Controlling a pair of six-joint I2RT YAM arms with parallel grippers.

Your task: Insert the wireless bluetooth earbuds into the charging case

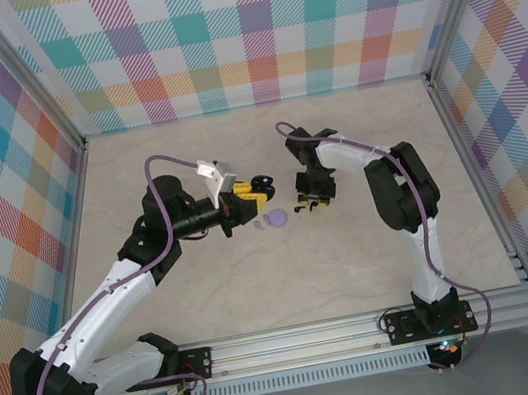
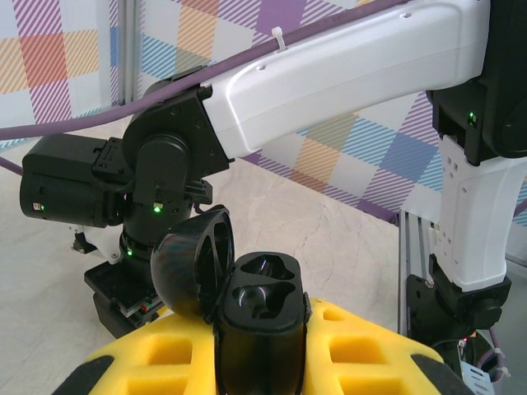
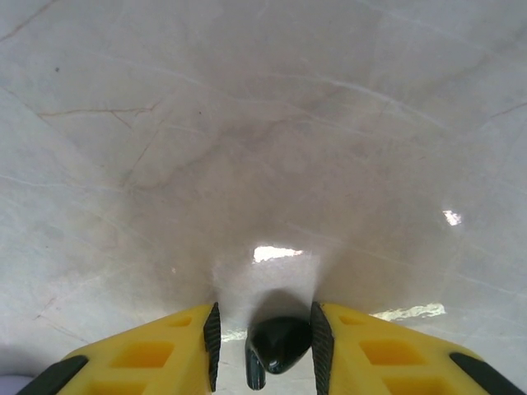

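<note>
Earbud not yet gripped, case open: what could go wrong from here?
The glossy earbud lies on the table between the open fingertips of the right gripper and might slip out as they close. The black case, held aloft by the left gripper, has small wells beside a raised lid; a slightly off approach could strike the lid.

Right gripper (image 3: 265, 336), earbud (image 3: 282, 346) between open fingers: bare table (image 3: 263, 123) ahead, free. Left gripper (image 2: 263, 362), clamping black case (image 2: 262, 298): right arm (image 2: 354, 74) crosses close ahead. Purple disc (image 1: 275, 219) lies between the tools.
</note>
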